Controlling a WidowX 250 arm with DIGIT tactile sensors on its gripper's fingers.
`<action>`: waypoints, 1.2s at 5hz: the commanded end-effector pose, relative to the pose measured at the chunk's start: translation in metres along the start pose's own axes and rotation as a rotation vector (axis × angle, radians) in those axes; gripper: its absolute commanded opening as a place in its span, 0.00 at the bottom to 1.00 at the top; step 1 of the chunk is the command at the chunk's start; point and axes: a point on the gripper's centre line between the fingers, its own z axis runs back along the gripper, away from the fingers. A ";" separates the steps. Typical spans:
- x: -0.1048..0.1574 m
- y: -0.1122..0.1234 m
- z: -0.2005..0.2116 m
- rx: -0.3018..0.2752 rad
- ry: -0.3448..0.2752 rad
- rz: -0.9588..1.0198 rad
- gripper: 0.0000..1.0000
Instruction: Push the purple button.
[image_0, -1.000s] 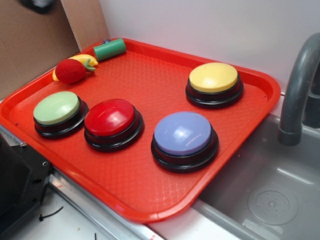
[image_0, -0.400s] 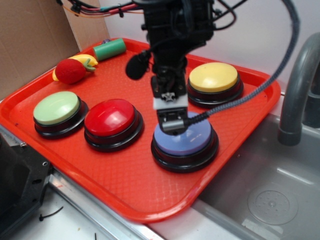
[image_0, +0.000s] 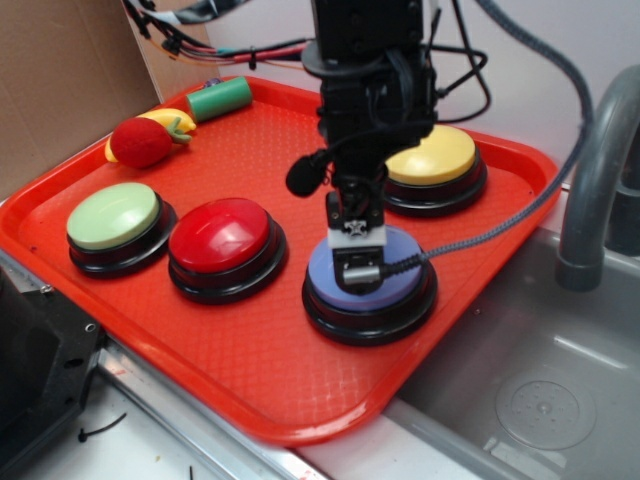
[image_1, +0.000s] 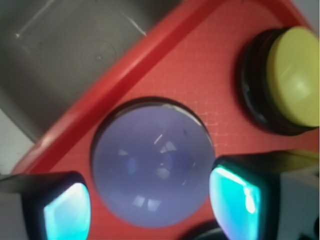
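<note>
I see my hand (image_0: 358, 268) sitting over the purple button (image_0: 392, 290) near the tray's (image_0: 300, 400) sink-side edge, its fingers (image_1: 235, 195) spread and holding nothing. The red button (image_0: 222, 236) sits just beside it and the yellow button (image_0: 438, 156) is toward the far edge.

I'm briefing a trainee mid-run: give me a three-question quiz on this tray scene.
1. True or false: the gripper is over the lavender dome button.
2. Which button sits nearest that lavender one on the red plastic tray: A the green-topped button, B the red-topped button, C the yellow-topped button?
3. What lies in the tray's far corner?

Key: 1 true; 2 B; 3 a green cylinder and toy fruit.
</note>
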 end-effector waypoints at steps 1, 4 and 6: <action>-0.005 -0.012 -0.026 -0.026 0.007 0.003 1.00; 0.000 -0.018 0.000 -0.037 0.047 -0.036 1.00; -0.001 -0.019 0.023 -0.056 0.054 0.009 1.00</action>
